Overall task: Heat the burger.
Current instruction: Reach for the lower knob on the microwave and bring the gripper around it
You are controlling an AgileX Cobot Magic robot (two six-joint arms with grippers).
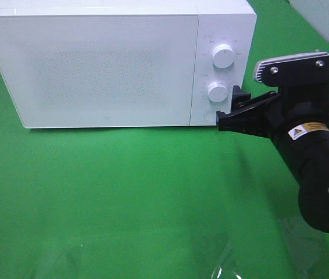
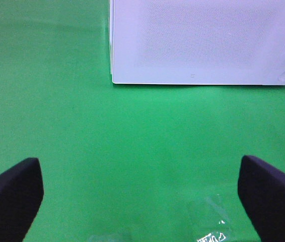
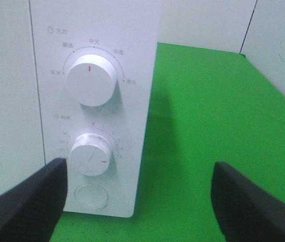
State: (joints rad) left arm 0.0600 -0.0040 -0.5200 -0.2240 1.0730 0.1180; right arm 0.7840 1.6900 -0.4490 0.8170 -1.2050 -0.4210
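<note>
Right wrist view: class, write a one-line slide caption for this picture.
Open right gripper faces the white microwave, close to its lower dial and round button.

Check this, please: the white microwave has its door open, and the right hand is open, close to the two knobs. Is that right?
Not quite. The door of the microwave is shut, flush with the front, as the exterior high view shows. The rest holds: the right hand is open, close to the upper knob and the lower knob.
</note>
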